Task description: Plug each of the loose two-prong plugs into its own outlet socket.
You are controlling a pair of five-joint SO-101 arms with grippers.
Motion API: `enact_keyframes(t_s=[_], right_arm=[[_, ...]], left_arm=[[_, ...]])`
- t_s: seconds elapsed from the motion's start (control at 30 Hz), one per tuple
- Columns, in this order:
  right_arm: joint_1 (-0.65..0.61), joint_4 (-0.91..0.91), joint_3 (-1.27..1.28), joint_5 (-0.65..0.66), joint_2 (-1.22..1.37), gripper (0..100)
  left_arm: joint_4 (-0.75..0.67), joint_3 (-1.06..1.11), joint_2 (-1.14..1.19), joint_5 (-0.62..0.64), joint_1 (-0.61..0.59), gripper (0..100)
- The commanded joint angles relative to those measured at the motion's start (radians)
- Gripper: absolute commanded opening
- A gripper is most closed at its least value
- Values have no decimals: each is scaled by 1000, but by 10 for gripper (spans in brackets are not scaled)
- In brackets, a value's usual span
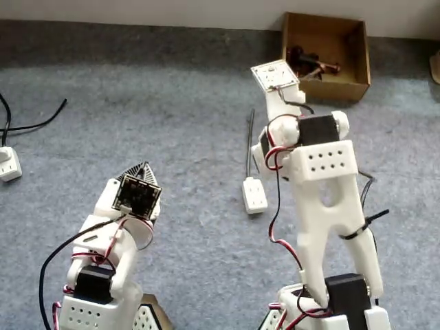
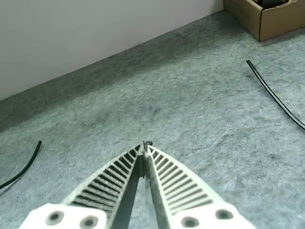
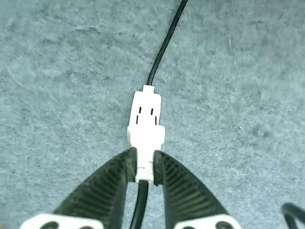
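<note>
In the right wrist view my right gripper (image 3: 145, 161) is shut on the rear of a white two-prong plug (image 3: 146, 136). The plug's black cord runs back between the fingers (image 3: 125, 168). Its front sits against a narrow white outlet socket (image 3: 147, 106), and the two look joined. The socket's black cable (image 3: 164, 45) leads away over the carpet. In the high view a white plug-and-socket block (image 1: 254, 194) lies beside the right arm, whose body hides that gripper. My left gripper (image 2: 145, 145) is shut with nothing in it above bare carpet, low on the left in the high view (image 1: 144, 167).
Another white outlet (image 1: 8, 165) with a black cable (image 1: 34, 125) lies at the left edge. A cardboard box (image 1: 357, 58) holding dark parts stands at the back right, also seen from the left wrist (image 2: 267, 21). Two black cable ends (image 2: 28, 162) (image 2: 276, 95) lie on grey carpet.
</note>
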Motion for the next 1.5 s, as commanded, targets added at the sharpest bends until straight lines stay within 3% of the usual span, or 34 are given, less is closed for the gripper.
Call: enact_keyframes(t_s=[0.0, 0.63, 1.47], right_arm=[[10, 8, -48, -9, 24, 5], [7, 4, 131, -51, 91, 5], [-24, -56, 134, -100, 101, 5]], left_arm=[[-20, -7, -10, -3, -12, 5], [-25, 22, -13, -3, -12, 5], [-25, 22, -13, -3, -12, 5]])
